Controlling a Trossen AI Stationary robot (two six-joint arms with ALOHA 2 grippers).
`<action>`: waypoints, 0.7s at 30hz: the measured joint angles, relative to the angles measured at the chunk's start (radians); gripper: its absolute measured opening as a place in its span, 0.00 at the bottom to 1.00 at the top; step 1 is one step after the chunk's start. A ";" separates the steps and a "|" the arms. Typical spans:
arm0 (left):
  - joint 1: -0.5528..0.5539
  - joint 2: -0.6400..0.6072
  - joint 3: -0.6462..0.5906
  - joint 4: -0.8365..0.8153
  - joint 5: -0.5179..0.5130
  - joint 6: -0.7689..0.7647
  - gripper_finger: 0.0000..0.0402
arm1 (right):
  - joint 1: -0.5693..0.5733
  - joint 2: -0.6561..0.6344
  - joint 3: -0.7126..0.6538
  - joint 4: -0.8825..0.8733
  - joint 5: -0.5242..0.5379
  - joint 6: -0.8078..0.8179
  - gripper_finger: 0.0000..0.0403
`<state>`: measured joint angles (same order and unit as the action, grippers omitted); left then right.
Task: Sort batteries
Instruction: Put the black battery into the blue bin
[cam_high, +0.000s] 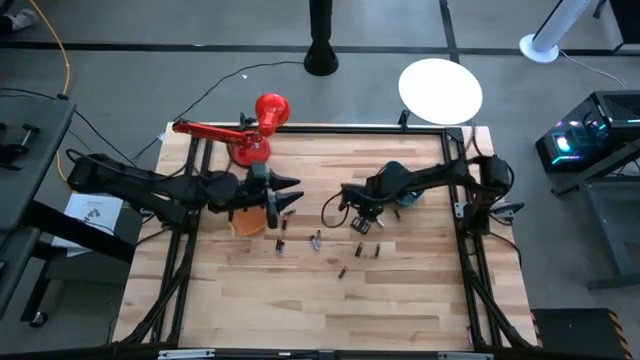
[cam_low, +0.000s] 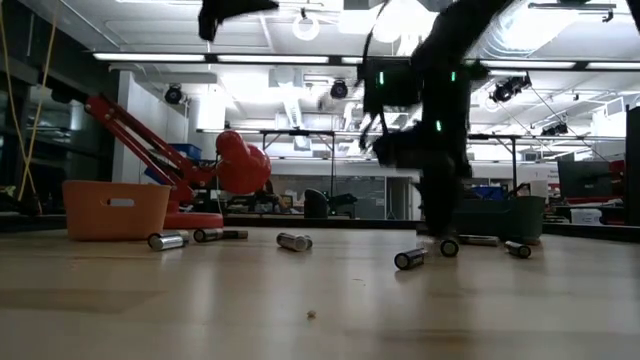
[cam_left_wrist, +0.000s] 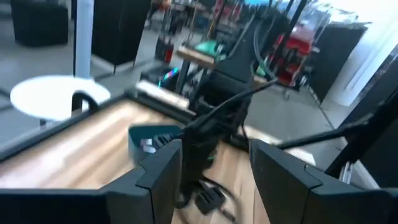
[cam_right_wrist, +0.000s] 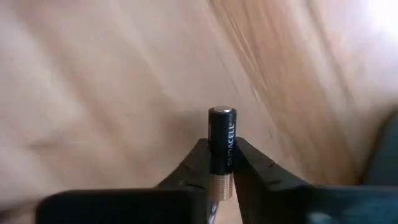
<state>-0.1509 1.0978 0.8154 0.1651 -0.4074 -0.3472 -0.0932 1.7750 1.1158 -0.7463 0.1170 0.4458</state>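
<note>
Currently your right gripper (cam_right_wrist: 222, 163) is closed on one battery (cam_right_wrist: 221, 146): the black-and-copper cell stands between the two fingers, its silver cap pointing out past the tips (label reads "DURACELL"). Bare wooden table (cam_right_wrist: 112, 93) fills the wrist view beyond that cap.

Seen from above, your right gripper (cam_high: 362, 212) sits right of table centre. The loose batteries (cam_high: 317, 241) lie scattered on the boards just beside and beyond it, towards the table's front edge; some dark, some silvery. In the low view they lie on their sides in a rough row (cam_low: 294, 241).

Behind this gripper, at its own arm, a teal bin (cam_high: 408, 192) shows partly.

Farther across, your left gripper (cam_high: 287, 196) hovers over the orange bin (cam_high: 250, 224). Its fingers (cam_left_wrist: 163, 171) stand apart with nothing between them.

Beyond the left gripper, at the table's back edge, is a red desk lamp (cam_high: 255, 128).
</note>
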 joint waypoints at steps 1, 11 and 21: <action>0.000 -0.009 0.006 0.001 0.000 0.022 0.45 | 0.011 -0.043 0.020 -0.023 0.031 0.015 0.06; 0.065 -0.079 0.011 -0.004 -0.002 0.114 0.45 | -0.120 -0.328 -0.019 -0.390 0.291 0.294 0.05; 0.099 -0.084 0.011 -0.015 0.085 0.089 0.45 | -0.214 -0.364 -0.147 -0.215 0.118 0.330 0.43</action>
<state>-0.0518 1.0134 0.8268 0.1497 -0.3226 -0.2585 -0.3071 1.4112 0.9688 -0.9614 0.2347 0.7761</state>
